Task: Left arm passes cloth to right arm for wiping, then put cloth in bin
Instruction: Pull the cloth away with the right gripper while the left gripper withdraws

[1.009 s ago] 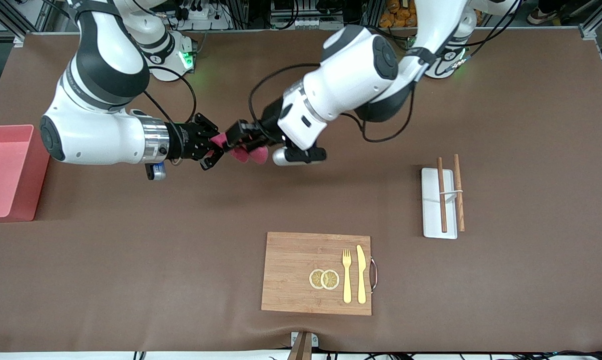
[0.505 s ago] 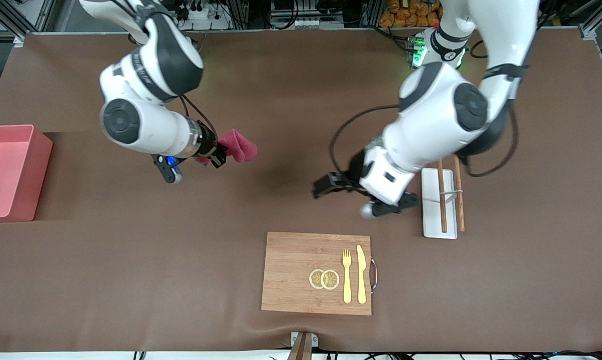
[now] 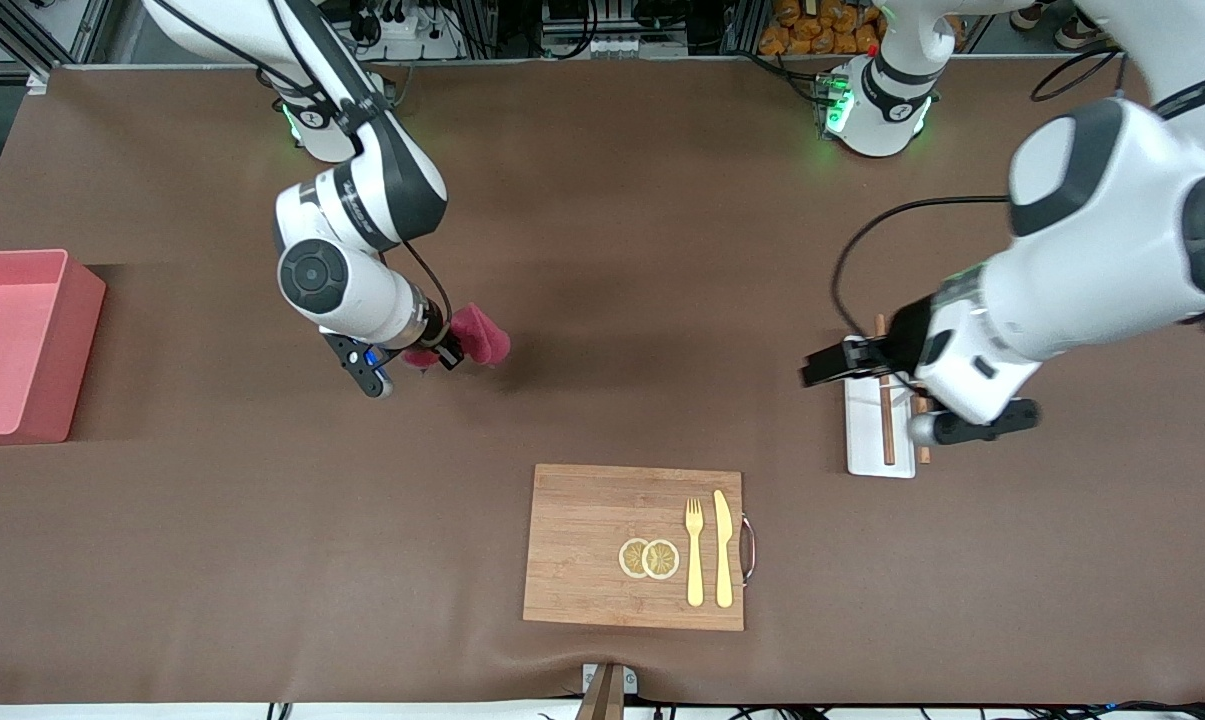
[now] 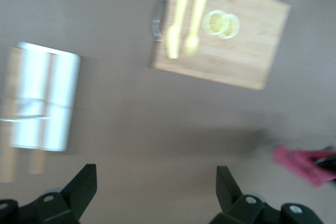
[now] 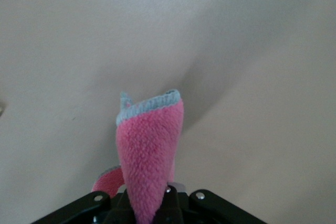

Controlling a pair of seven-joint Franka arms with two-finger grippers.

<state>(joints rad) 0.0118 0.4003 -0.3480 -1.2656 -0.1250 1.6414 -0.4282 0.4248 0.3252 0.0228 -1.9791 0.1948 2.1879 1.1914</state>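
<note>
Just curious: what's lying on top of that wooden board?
On the wooden board lie two round lemon slices, a golden fork and a golden knife. Whatever lies beneath them is covered.

White arms (image 3: 1092,240), black joints, black cables; right arm (image 3: 347,225) wrist apparently silver; green base lights.

We see the crimson cloth (image 3: 480,335) (image 5: 149,150) (image 4: 304,163) bunched, pinched in the right gripper (image 3: 449,352) above the brown table; the salmon-pink bin (image 3: 22,345) sits at the right arm's end.
</note>
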